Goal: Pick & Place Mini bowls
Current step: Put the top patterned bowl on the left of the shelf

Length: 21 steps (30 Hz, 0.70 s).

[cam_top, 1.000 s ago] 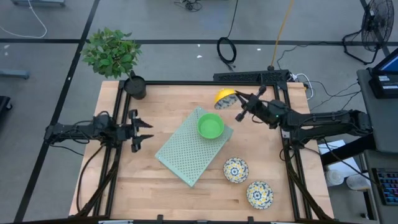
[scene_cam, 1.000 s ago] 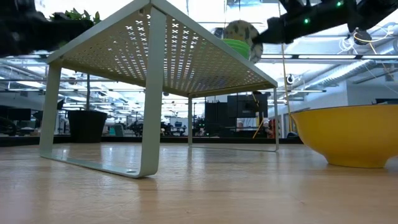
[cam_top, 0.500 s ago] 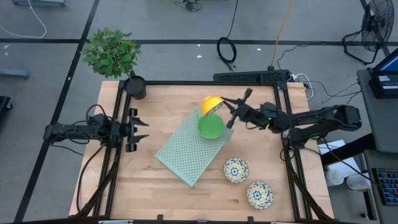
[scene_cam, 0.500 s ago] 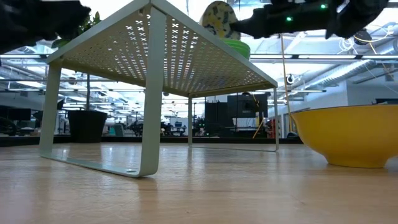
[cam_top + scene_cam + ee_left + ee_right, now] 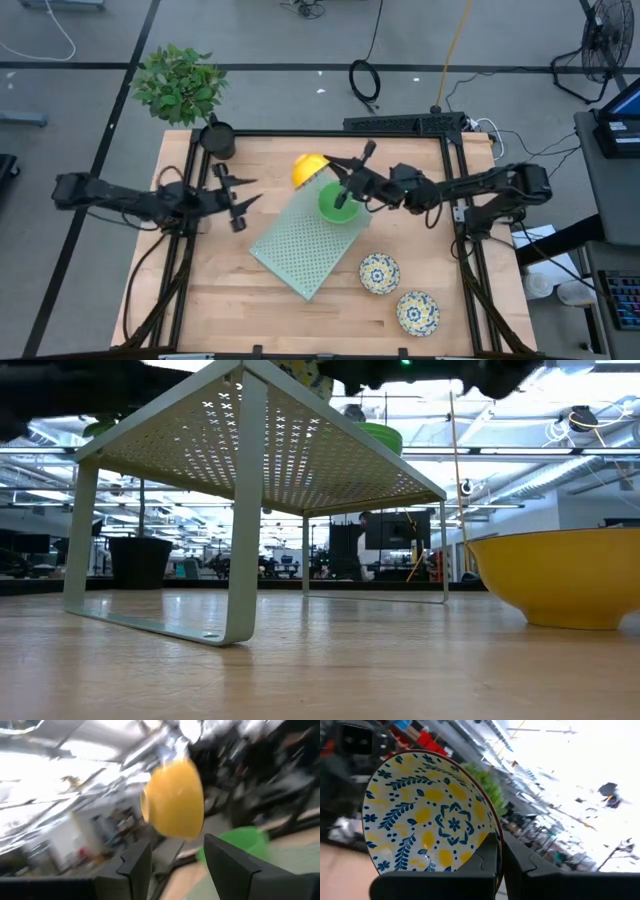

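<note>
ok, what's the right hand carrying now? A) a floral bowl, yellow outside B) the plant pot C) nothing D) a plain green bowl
A: the right hand is pinched on the rim of a floral bowl with a yellow outside, held on edge above the rack, while the green bowl sits on the rack.

light: bright, even from overhead in the high view, soft short shadows on the table point(image 5: 250, 300) | glare: ceiling lights blown out white in low and wrist views | blur: heavy motion smear in left wrist view, yellow bowl point(image 5: 174, 800) soft-edged | focus: right wrist background streaked, patterned bowl interior point(image 5: 427, 822) sharp
</note>
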Tool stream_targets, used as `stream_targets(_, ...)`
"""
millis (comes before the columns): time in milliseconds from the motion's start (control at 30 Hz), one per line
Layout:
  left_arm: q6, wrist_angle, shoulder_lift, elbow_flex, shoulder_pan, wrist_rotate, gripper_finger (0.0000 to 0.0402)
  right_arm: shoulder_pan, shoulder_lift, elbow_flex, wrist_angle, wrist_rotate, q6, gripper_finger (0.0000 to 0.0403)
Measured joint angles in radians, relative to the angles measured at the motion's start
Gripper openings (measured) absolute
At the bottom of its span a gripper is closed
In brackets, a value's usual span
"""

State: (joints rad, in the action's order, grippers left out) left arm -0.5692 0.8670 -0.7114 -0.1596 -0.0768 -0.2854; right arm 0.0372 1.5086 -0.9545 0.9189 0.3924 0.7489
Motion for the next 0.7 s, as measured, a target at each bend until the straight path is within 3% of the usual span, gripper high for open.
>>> stream_targets(167, -0.142, -0.013, -0.273, -0.212, -0.027, -0.158, 0.0182, 0.003, 0.05, -0.087, 0.023, 0.001, 0.095, 0.0)
stream_targets(333, -0.274, -0.007, -0.447, -0.37, -0.053, -0.379, 0.0182, 0.002, 0.063, -0.114, 0.042, 0.004, 0.131, 0.0)
stream_targets(467, -0.297, -0.011, -0.514, -0.435, -0.062, -0.467, 0.0182, 0.002, 0.061, -0.115, 0.052, 0.004, 0.127, 0.0)
stream_targets(700, -0.312, 0.002, -0.528, -0.459, -0.064, -0.506, 0.0182, 0.001, 0.06, -0.116, 0.048, 0.004, 0.103, 0.0)
